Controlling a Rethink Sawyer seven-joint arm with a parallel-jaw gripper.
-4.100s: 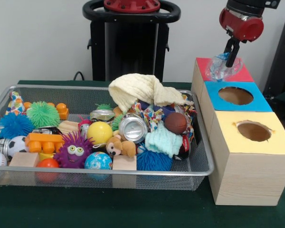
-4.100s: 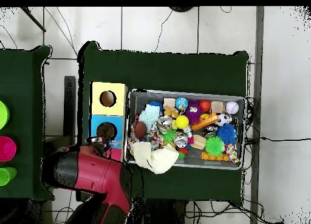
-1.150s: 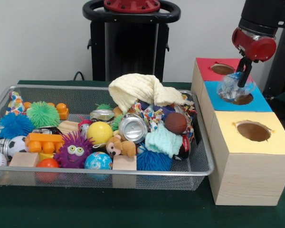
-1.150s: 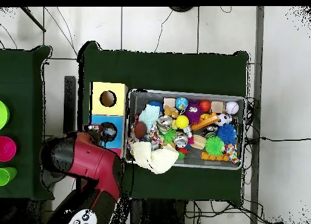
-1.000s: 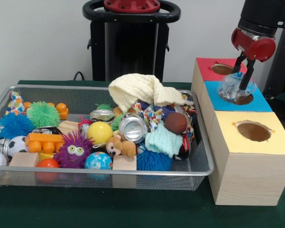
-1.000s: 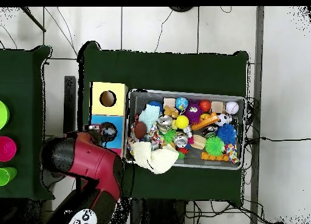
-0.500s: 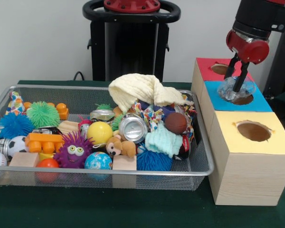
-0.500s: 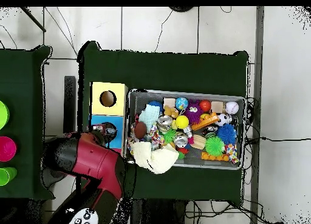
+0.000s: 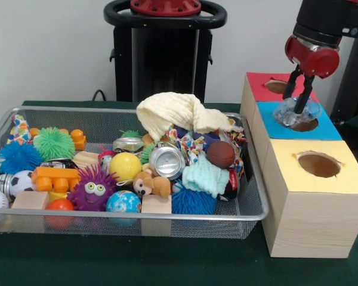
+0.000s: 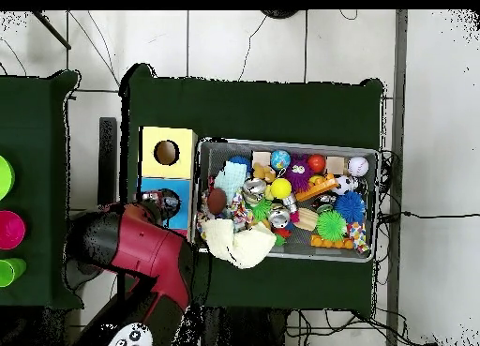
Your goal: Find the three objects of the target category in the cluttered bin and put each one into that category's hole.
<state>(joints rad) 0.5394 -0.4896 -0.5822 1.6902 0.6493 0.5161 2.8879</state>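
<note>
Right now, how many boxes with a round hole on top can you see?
3, in a row beside the wire bin: yellow-topped wooden box nearest the camera, blue-topped box in the middle, red-topped box farthest.

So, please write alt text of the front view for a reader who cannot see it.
The robot's open pincer stands over a crumpled clear plastic bottle resting on the blue box's hole, between a red box and a yellow box. Beside them, a wire bin holds many toys.

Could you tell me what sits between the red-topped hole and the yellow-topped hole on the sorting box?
In the front view, the blue-topped hole lies between them, with a crumpled clear plastic bottle resting on its rim under the open gripper.
</note>
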